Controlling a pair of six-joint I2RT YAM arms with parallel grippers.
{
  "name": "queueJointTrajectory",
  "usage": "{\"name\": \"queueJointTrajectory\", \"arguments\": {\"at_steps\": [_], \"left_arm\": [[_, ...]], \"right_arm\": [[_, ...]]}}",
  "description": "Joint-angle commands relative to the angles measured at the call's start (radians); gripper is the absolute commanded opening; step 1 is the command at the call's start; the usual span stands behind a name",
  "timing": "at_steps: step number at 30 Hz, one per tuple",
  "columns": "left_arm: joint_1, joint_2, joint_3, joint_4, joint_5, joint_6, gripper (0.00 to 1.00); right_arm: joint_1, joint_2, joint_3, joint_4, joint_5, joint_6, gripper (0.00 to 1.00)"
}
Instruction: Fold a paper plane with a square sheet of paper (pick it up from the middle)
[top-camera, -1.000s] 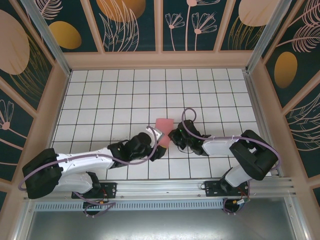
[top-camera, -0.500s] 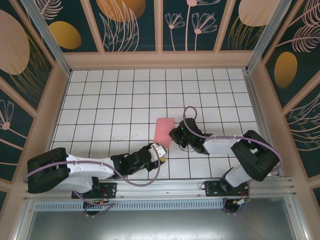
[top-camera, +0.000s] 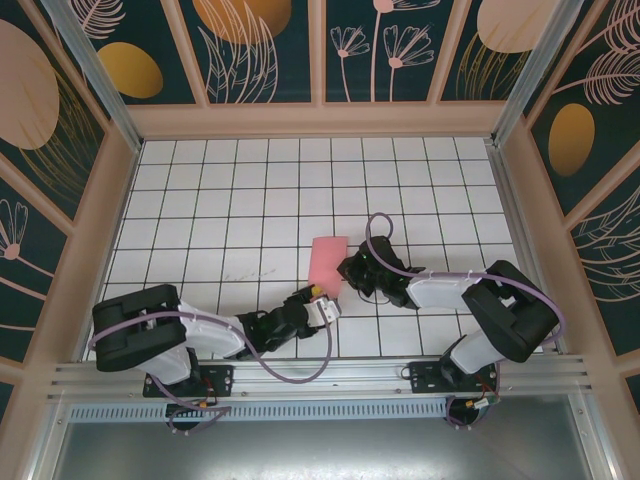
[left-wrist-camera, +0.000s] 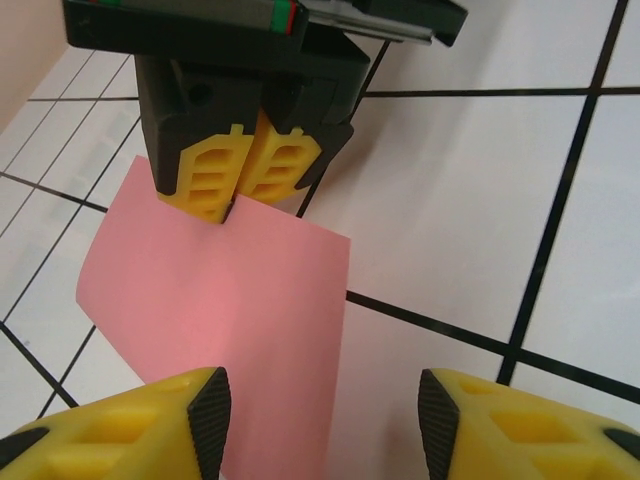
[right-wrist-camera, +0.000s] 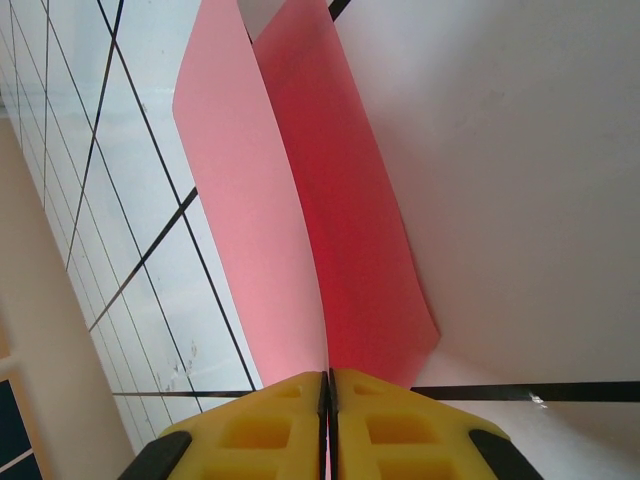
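Your left arm has come down over the gridded desk. The square sheet of paper lies doubled over, and the right gripper is clamped on its right edge, blocking that side. The left gripper, jaws apart, sits at the sheet's near edge.

Folded pink paper rests partly on the white gridded table.

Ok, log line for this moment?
paper: pink, bent double | right gripper: shut on paper's edge | left gripper: open, at paper's near end, holding nothing
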Motion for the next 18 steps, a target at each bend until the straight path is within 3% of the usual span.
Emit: {"name": "queueJointTrajectory", "arguments": {"at_steps": [1,18], "left_arm": [[-0.003,0.040,0.038,0.056,-0.044,0.019,0.53],[-0.003,0.094,0.074,0.062,-0.091,-0.016,0.27]], "right_arm": [[-0.008,-0.010,0.028,-0.011,-0.016,-0.024,0.13],[-0.010,-0.014,0.038,-0.035,-0.021,-0.038,0.14]]}}
